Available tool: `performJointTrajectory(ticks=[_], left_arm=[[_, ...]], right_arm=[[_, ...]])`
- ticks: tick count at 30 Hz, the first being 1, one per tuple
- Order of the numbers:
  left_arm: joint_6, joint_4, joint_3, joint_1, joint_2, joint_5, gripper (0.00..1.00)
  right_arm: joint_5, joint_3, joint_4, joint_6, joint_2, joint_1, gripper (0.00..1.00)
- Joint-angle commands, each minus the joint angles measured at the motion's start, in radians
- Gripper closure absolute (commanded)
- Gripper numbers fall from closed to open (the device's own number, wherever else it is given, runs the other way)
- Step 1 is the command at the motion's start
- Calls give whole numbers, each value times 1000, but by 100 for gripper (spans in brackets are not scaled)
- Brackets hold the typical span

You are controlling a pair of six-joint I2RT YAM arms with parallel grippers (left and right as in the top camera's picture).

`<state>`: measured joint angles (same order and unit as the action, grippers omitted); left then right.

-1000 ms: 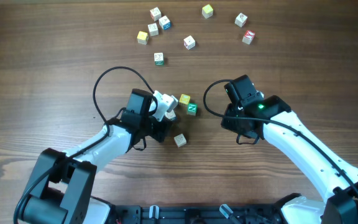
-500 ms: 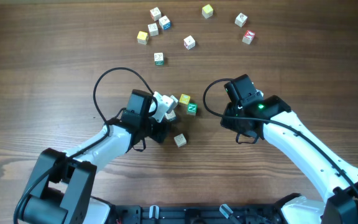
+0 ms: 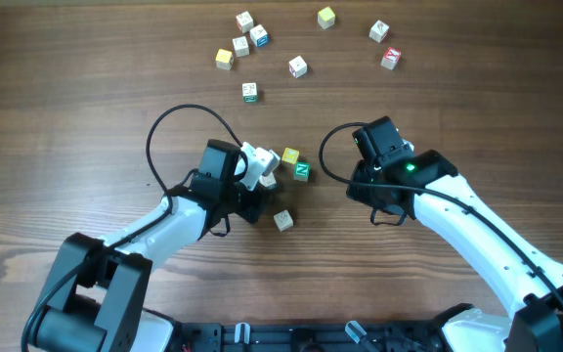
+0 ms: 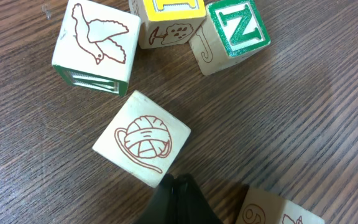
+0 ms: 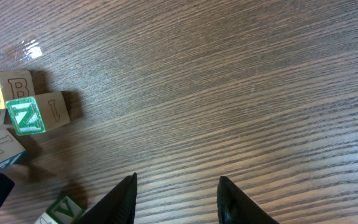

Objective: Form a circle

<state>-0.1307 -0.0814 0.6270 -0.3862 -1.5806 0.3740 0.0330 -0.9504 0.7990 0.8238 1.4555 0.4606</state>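
The step in hand looks like closing up the ring: the cluster (image 3: 296, 164) lies mid-table between the arms, a loose arc, not yet a circle. In the left wrist view the bird block (image 4: 95, 46), yellow block (image 4: 169, 22) and green N block (image 4: 238, 31) sit close together, the yarn block (image 4: 143, 138) sits right by the bird block, and a fifth block (image 4: 272, 211) lies farther off. The left gripper (image 4: 178, 198) is pinched fully closed on nothing, its tip just beside the yarn block. The right gripper (image 5: 178, 196) hangs partly open and empty over bare table (image 5: 260, 93), right of the cluster. Next, probably, a gentle inward nudge of the stray without knocking the others.
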Motion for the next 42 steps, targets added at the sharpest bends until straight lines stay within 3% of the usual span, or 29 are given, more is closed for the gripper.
performJointTrajectory(ticks=[1,22,31,34,40,42], left_arm=[[-19,5,-6,-5,-12,-5,96],[11,19,-6,-5,-12,65,96],[170,48,33,-5,95,142,96],[184,41,47,0,192,116,96],[274,-16,48,79,423,-232,96],[297,-51,48,121,453,-310,96]], right_arm=[[-6,-3,-5,-11,11,-3,57],[-5,-3,-5,-12,11,-3,58],[-6,-3,-5,-11,11,-3,58],[-14,-3,3,-12,11,-3,66],[-174,-3,-6,-11,11,-2,96],[-233,-3,-43,-3,11,3,96]])
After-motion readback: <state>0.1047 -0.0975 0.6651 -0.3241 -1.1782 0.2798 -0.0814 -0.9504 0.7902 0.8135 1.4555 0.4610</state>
